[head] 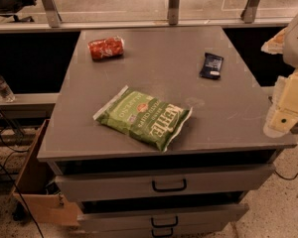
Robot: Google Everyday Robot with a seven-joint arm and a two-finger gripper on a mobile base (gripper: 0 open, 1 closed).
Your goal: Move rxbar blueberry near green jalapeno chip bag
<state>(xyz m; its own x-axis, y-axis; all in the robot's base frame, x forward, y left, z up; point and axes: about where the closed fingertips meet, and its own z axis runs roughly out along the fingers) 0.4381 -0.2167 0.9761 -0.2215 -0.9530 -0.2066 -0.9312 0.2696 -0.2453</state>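
The rxbar blueberry (pixel 211 65) is a small dark navy wrapper lying flat at the back right of the grey cabinet top (pixel 228 118). The green jalapeno chip bag (pixel 143 116) lies flat near the front middle, turned diagonally, with white "Kettle" lettering. The bar is well apart from the bag, up and to its right. My gripper (pixel 286 109) shows as pale cream parts at the right edge of the view, off the cabinet's right side, level with the bag and below the bar. It touches neither.
A red can lies on its side at the back left of the top. Drawers with dark handles (pixel 169 185) sit below the front edge. A cardboard box (pixel 39 187) stands at the lower left. A plastic bottle (pixel 1 86) is on the left ledge.
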